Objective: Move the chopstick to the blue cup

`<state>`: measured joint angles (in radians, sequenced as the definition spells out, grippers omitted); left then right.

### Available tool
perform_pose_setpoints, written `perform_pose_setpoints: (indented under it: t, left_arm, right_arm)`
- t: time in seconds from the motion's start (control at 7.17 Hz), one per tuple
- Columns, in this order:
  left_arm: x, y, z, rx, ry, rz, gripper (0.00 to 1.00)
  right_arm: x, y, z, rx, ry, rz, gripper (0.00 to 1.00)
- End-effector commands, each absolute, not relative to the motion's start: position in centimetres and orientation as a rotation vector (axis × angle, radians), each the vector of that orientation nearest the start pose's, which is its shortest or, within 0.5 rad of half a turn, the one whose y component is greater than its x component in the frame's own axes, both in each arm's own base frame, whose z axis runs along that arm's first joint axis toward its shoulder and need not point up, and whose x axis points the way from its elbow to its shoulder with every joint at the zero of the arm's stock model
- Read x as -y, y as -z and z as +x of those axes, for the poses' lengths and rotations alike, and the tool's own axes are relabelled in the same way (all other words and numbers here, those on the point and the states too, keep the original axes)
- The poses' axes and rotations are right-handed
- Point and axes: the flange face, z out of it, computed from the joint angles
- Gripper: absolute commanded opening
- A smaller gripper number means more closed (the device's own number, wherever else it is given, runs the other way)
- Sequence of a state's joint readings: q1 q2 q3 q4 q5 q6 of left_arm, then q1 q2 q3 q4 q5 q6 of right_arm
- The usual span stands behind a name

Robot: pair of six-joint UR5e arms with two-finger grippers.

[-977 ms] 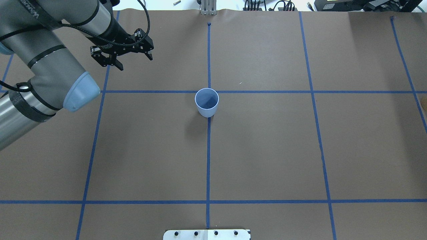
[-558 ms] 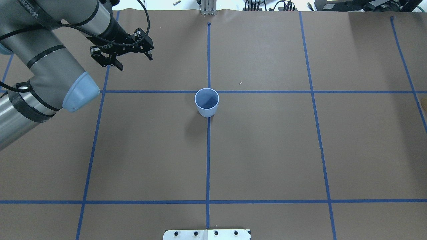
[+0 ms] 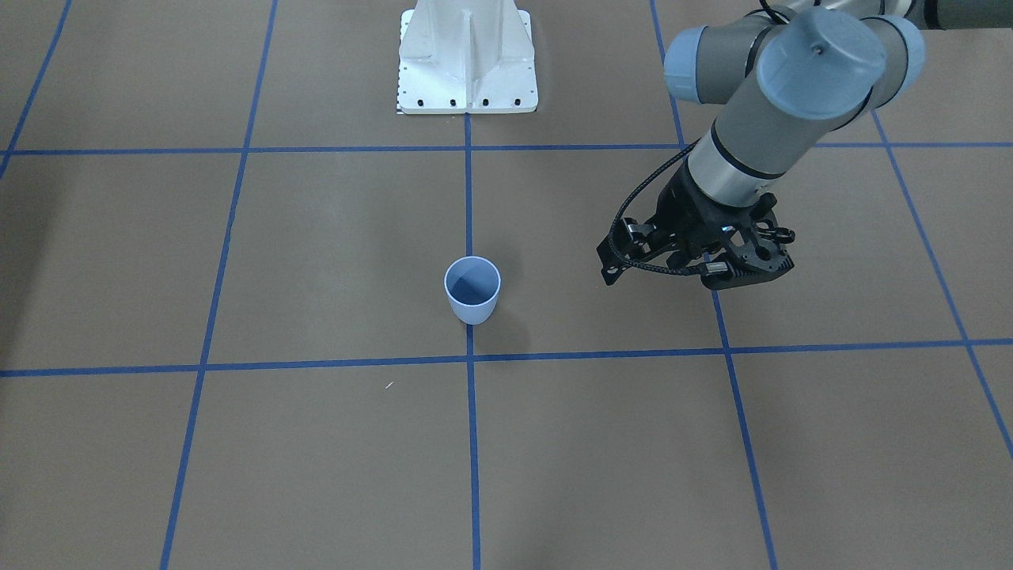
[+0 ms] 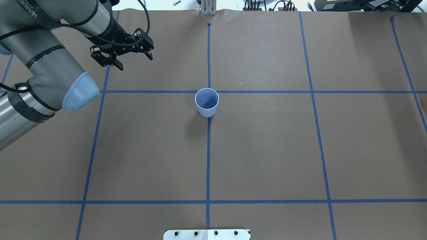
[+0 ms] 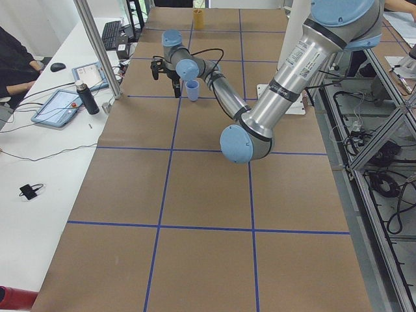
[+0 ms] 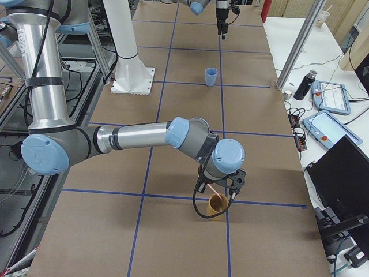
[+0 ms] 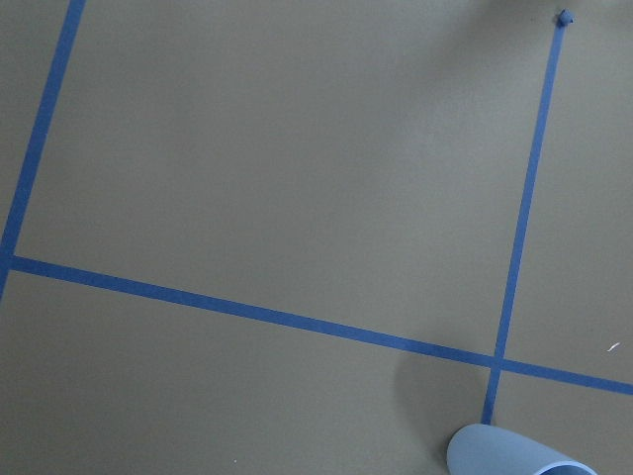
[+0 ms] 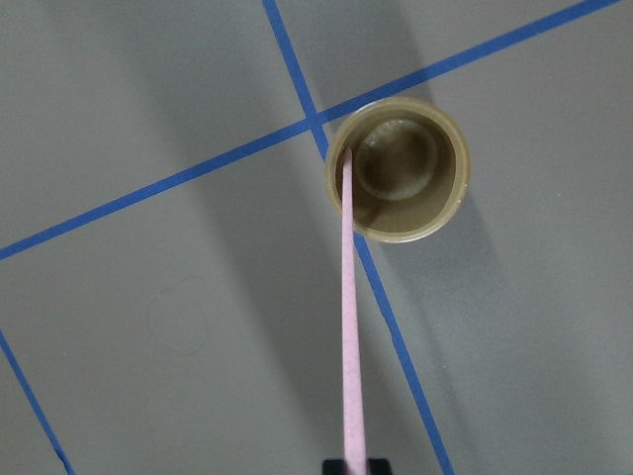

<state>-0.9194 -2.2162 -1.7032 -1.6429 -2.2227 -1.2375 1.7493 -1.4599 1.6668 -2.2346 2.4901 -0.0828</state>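
The blue cup [image 4: 206, 101] stands upright and empty at the table's middle, where two tape lines cross; it also shows in the front view [image 3: 472, 289] and at the bottom of the left wrist view [image 7: 514, 457]. My left gripper [image 4: 133, 61] is open and empty, hovering to the far left of the cup. In the right wrist view my right gripper [image 8: 354, 465] is shut on a pale pink chopstick [image 8: 348, 297]. The stick's lower end sits at the inner rim of an ochre cup [image 8: 401, 170]. The right view shows this gripper [image 6: 222, 186] just above that cup [image 6: 218, 206], far from the blue cup [image 6: 211, 76].
The brown table cover carries a grid of blue tape. The white robot base [image 3: 467, 59] stands at the robot's side of the table. A side desk holds tablets and a dark bottle [image 6: 304, 85]. A seated person [image 5: 13, 62] is at that desk.
The left arm has stayed still; its gripper stays open in the same place. The blue cup has not moved.
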Motion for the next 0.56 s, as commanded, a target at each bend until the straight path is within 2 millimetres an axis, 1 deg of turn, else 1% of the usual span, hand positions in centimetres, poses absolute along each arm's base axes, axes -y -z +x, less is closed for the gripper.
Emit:
perform_pose_setpoints:
  t: [0.0,0.14,0.28,0.42]
  left_arm:
    - [56.8,-20.3,34.1,-1.025,0.257,-0.012,0.98]
    - [56.3,-20.9,33.7,-1.023,0.257,-0.014,0.98]
    - [55.9,-21.3,33.3,-1.024,0.256,-0.013,0.98]
    - [55.6,-21.6,32.5,-1.026,0.261,-0.006,0.98]
  right_arm:
    - [43.7,-54.5,17.9,0.874,-0.357,-0.302,0.0]
    - [41.8,-51.5,18.5,0.849,-0.367,-0.297,0.0]
    - [41.2,-48.9,18.3,0.843,-0.349,-0.256,0.0]
    - [43.3,-46.5,16.8,0.874,-0.29,-0.207,0.0]
